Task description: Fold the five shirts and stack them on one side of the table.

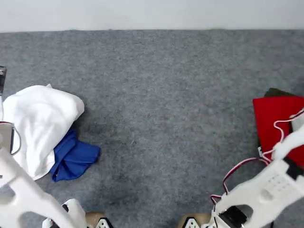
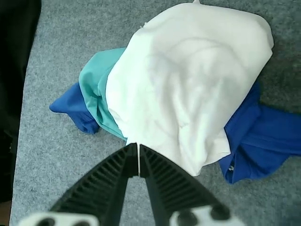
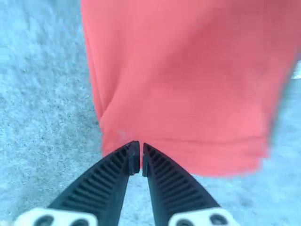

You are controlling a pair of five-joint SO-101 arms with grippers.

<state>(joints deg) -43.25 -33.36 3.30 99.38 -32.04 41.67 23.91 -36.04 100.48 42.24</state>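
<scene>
The white shirt [image 1: 40, 121], a soft crumpled mound, lies at one side edge of the grey tabletop [image 1: 166, 95], heaped over the others in the pile. In my left wrist view the white shirt [image 2: 188, 84] shows smooth folds and a loose hem. A teal shirt [image 2: 96, 94] peeks out from under one flank of it. A blue shirt [image 2: 263, 141] spills from beneath it on both sides, bunched and unfolded. From above, the blue shirt [image 1: 73, 159] trails out from under the white shirt's near edge, towards the arms' bases.

My left pincer [image 2: 138, 148] hangs well above the white shirt's hem, jaws together with nothing pinched between them. The left arm [image 1: 23, 194] rises just beside the white shirt, on its near side.

Well apart from the white shirt, at the opposite side edge of the tabletop, a red shirt [image 1: 278, 123] lies flat and squared, with a dark green shirt [image 1: 278, 92] showing at its far edge beneath it. My right pincer [image 3: 140, 146] has its jaws closed together, tips at the hem of the red shirt [image 3: 188, 70]. Whether they grip any cloth I cannot tell. The right arm [image 1: 266, 190] stands on the near side of the red shirt, far across the tabletop from the white shirt.
</scene>
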